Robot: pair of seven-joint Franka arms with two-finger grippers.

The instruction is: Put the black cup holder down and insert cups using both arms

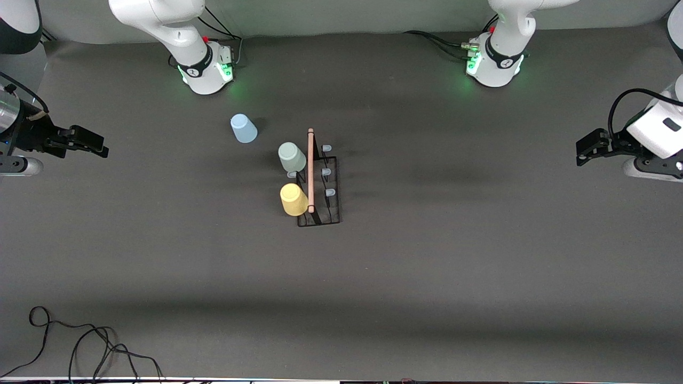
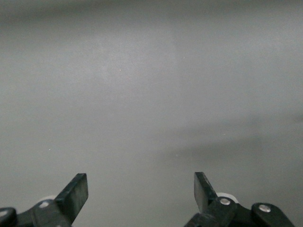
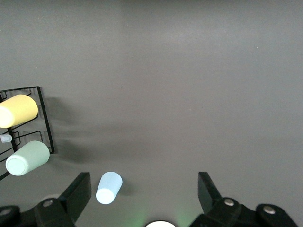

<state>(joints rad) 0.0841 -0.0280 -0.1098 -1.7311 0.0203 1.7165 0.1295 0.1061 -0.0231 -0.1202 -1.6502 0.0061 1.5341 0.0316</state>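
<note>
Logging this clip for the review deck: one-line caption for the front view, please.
Mint cup and yellow cup on the black rack, blue cup on the table; both grippers open at the table's ends.

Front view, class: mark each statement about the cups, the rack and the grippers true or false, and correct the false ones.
1. The yellow cup sits on a peg of the black cup holder. True.
2. The light blue cup is on the holder too. False: it stands on the table, apart from the holder, nearer the right arm's base.
3. The mint green cup is farther from the front camera than the yellow cup. True.
4. The left gripper holds a cup. False: it is open and empty, waiting at the table's end.
5. The right gripper is shut. False: it is open.
</note>
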